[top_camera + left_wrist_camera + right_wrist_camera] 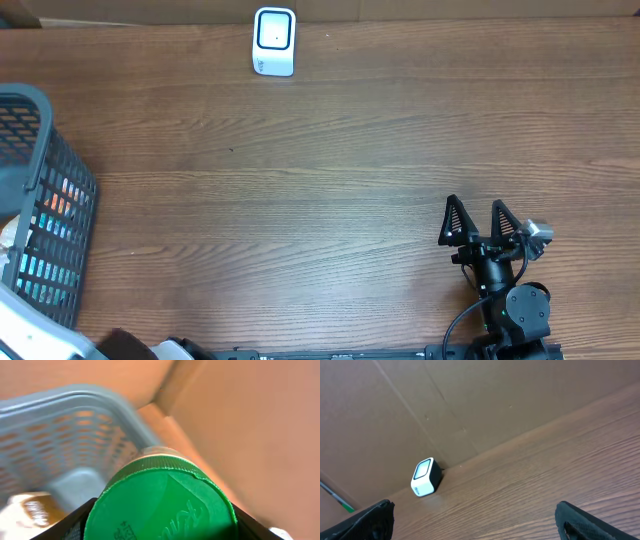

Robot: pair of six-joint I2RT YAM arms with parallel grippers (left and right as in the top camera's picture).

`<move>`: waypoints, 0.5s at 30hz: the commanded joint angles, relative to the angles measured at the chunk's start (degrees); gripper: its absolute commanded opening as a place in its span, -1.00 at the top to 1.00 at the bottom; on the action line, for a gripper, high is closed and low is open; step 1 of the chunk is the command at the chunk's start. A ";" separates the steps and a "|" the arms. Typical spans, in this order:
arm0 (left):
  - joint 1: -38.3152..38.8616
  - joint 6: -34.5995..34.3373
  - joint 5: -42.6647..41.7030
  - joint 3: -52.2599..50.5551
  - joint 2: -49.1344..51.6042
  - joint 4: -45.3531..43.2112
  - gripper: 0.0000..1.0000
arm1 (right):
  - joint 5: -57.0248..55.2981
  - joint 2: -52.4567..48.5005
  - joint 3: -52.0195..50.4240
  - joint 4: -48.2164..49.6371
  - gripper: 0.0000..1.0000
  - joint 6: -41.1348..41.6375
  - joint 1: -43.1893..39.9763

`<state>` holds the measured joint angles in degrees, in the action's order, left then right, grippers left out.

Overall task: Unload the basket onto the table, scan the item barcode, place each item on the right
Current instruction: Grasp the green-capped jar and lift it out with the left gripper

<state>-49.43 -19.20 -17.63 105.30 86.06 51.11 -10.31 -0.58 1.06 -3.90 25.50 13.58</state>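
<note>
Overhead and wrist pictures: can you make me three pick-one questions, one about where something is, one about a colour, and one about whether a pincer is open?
1. Where is the white scanner?
A) at the far edge of the table, by the cardboard wall
B) in the middle of the table
C) held in a pincer

2. What colour is the lid in the left wrist view?
A) red
B) green
C) yellow

3. How is the right pincer?
A) shut on the scanner
B) shut on nothing
C) open and empty

Answers: 1 A, the overhead view shows it standing right by the wall. 2 B, green fills the lower part of that view. 3 C, its fingers stand apart with only bare table between them.
</note>
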 commanded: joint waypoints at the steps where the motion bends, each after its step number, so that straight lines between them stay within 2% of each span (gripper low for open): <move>1: 4.28 -5.25 -10.99 1.44 -4.85 1.44 -0.09 | 0.11 0.46 -0.61 0.35 -1.00 -0.04 0.28; 7: 19.02 -1.40 -9.92 1.31 -5.97 10.99 -0.11 | 0.11 0.46 -0.61 0.33 -1.00 -0.04 0.28; 9: 24.92 0.00 -6.95 1.27 -4.90 14.64 -0.09 | 0.11 0.46 -0.61 0.35 -1.00 -0.04 0.28; 12: 36.68 1.44 1.95 1.22 -1.03 21.11 -0.10 | 0.11 0.46 -0.61 0.35 -1.00 -0.04 0.28; 15: 43.52 1.42 7.58 1.20 2.71 23.76 -0.10 | 0.11 0.46 -0.61 0.33 -1.00 -0.04 0.28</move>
<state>-12.14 -19.68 -18.35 105.49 84.97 73.67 -10.28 -0.58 1.06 -3.90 25.45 13.58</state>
